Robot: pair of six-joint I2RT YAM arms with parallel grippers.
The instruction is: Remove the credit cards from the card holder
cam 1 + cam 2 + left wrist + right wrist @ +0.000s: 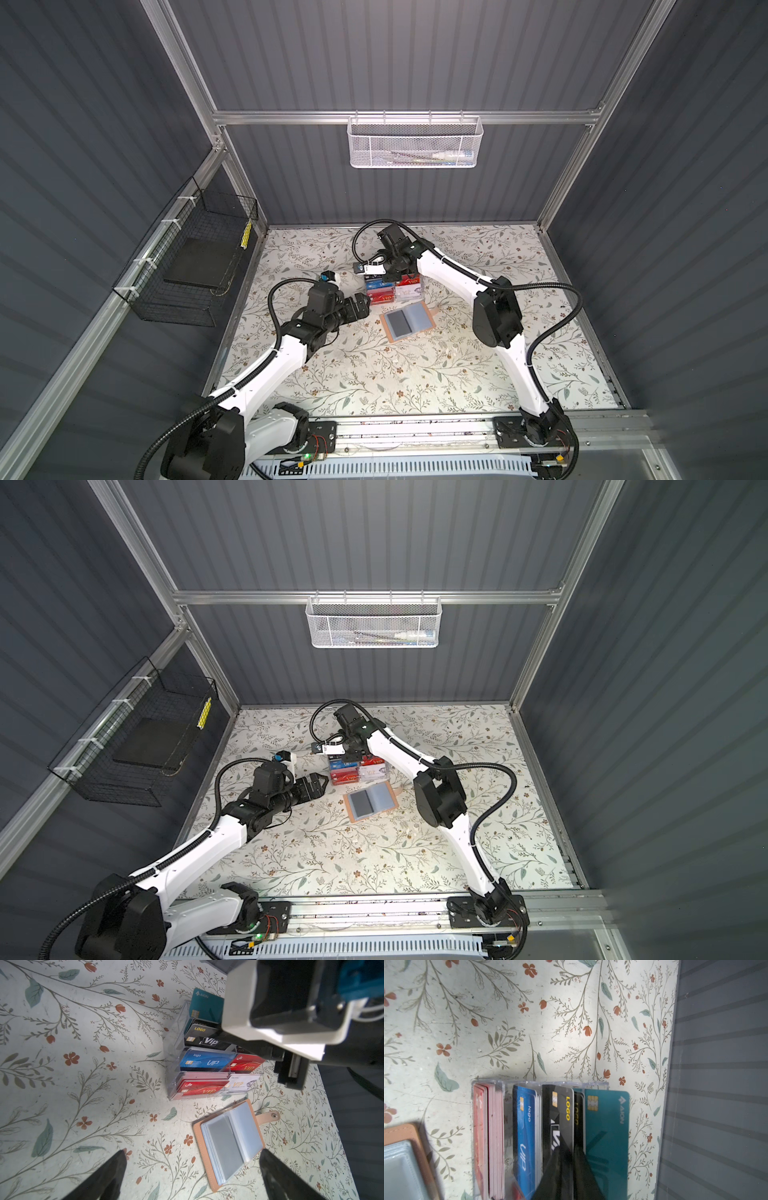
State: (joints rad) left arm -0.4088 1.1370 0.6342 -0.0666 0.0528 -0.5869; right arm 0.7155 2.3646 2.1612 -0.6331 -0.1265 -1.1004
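The card holder [409, 322] lies open and flat on the flowered counter [374, 374], near its middle, just in front of a clear rack [395, 291] and between the two arms. It is a slim tan booklet with grey-blue pocket pages. In both top views the left page looks darker than the right.

The left wrist view adds what the top views blur: the stitched edge of the cover, the stack of thin clear pockets, and a strap [270, 1114] with a snap lying out to one side. It also reads the credit cards [207, 1061] standing in the rack's tiers – red and white in front, blue and red behind, black and teal at the back.

The left gripper [193, 1152] hangs beside the holder with its fingers [116, 1167] spread wide, touching nothing.

The right gripper [395, 276] is over the back of the rack. Only the right wrist view looks down its fingers [554, 1167] – they stand close together at a black card [560, 1118], next to the teal card [606, 1126]. Whether they pinch it I cannot tell.
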